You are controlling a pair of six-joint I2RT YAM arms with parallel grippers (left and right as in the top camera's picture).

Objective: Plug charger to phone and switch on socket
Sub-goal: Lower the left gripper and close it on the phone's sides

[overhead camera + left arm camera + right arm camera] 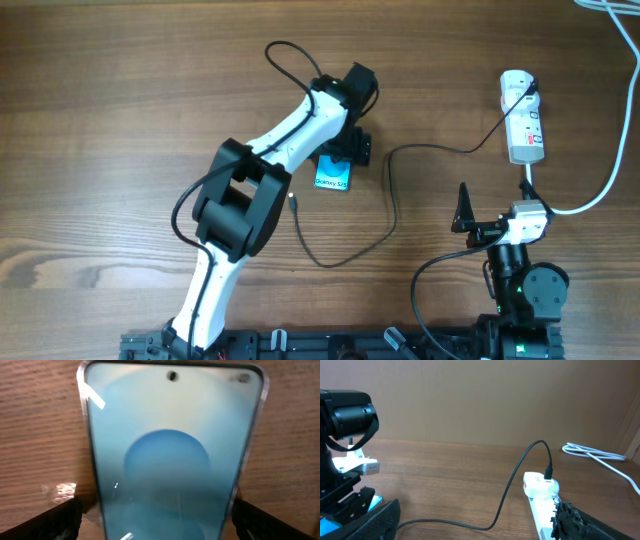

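Note:
The phone (333, 179) lies flat on the table with its light blue face up. It fills the left wrist view (165, 450). My left gripper (345, 150) is open and low over it, one finger on each side of its near end (157, 515), with small gaps. The charger (392, 215) is a thin black cable that runs from the socket (523, 118) in a loop. Its free plug tip (293, 200) lies on the table left of the phone. My right gripper (495, 198) is open and empty (475, 520), its right finger at the socket's near end (540, 510).
A thick white cord (612, 170) runs from the socket's near end along the table's right side, also in the right wrist view (595, 452). The left arm (250, 190) lies over the table's middle. A brown wall stands behind the table.

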